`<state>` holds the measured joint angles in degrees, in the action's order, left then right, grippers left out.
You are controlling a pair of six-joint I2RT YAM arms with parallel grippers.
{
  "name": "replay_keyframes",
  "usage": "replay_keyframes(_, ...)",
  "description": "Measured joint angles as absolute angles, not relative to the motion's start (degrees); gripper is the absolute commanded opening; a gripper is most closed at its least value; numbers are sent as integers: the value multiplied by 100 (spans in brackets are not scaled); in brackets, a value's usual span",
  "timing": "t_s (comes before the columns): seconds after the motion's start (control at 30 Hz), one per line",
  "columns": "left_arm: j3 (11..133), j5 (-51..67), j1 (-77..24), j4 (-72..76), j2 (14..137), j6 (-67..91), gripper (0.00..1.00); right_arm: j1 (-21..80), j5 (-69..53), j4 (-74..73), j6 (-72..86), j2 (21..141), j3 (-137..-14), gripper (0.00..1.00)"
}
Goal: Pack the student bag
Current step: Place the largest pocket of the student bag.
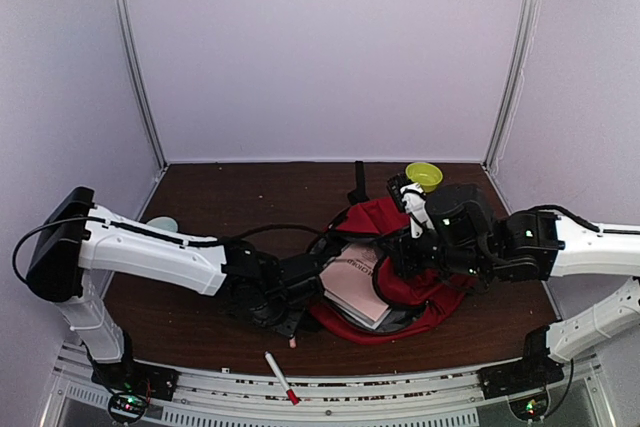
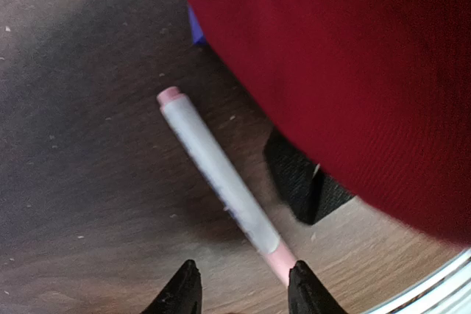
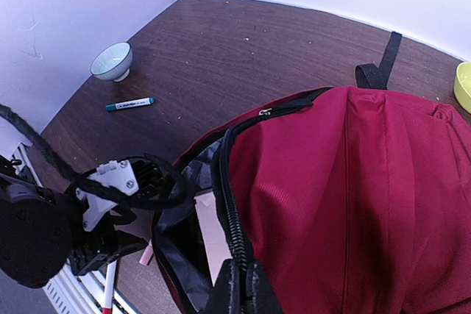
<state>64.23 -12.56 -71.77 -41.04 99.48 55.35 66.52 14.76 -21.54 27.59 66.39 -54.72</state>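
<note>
Three pens are outside the student bag (image 3: 353, 182), so I'd say this is maybe a third done at best. The bag lies in the middle of the surface (image 1: 230, 197) with its zip open. There's one pinkish book (image 1: 355, 282) already sitting inside the grey lining.

The right gripper (image 3: 241, 284) is pinched closed on the zipper edge, holding the mouth up. The left gripper (image 2: 243, 295) is down at the pink marker (image 2: 221, 182). Its jaws are apart and straddle the marker's near end, and there's a gap on one side, so it looks like no real grip yet.

Left to pack, as far as I can tell, are that marker, a teal marker (image 3: 130, 104) out by the pale bowl (image 3: 112, 60), and a red-tipped pen (image 1: 280, 377) lying on the front rail (image 1: 400, 387). No idea if the bowls count, the yellow bowl (image 1: 424, 175) included.

Room-wise, the pink marker is in a tight spot. The bag's red fabric bulges just beside it, a black mesh bit is right next to it, and the surface's near edge is close. I'd lift it straight up before swinging over to the opening. The far-left part of the surface has way more space to move.
</note>
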Motion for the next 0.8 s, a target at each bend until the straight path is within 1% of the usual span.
replay_keyframes(0.1,6173,-1466,-7231,-4084,9511,5242,43,6652,1455,-2137,2786,6702,-5472,0)
replay_keyframes(0.13,6108,-1570,-7251,-4069,9319,5164,45,6654,1437,-2134,2788,6726,-5472,0)
replay_keyframes(0.2,5975,-1776,-7279,-4025,8899,4976,55,6665,1404,-2134,2790,6770,-5472,0)
replay_keyframes(0.23,5874,-1872,-7282,-3964,8632,4862,58,6674,1387,-2139,2788,6785,-5472,0)
replay_keyframes(0.33,5651,-1911,-7155,-3754,7959,4377,57,6692,1328,-2178,2788,6801,-5474,0)
replay_keyframes(0.47,5625,-1441,-6316,-3409,7546,3570,57,6707,1219,-2316,2786,6838,-5474,0)
replay_keyframes(0.53,5645,-1133,-5907,-3175,7518,3181,57,6742,1109,-2377,2781,6838,-5474,0)
replay_keyframes(0.6,5730,-873,-5734,-2998,7572,2770,56,6781,961,-2381,2759,6838,-5474,0)
replay_keyframes(0.7,6158,-552,-5577,-2906,7885,2244,55,6879,611,-2377,2718,6866,-5474,0)
replay_keyframes(0.8,6512,47,-5166,-2580,8202,1907,56,7089,261,-2392,2672,7039,-5489,0)
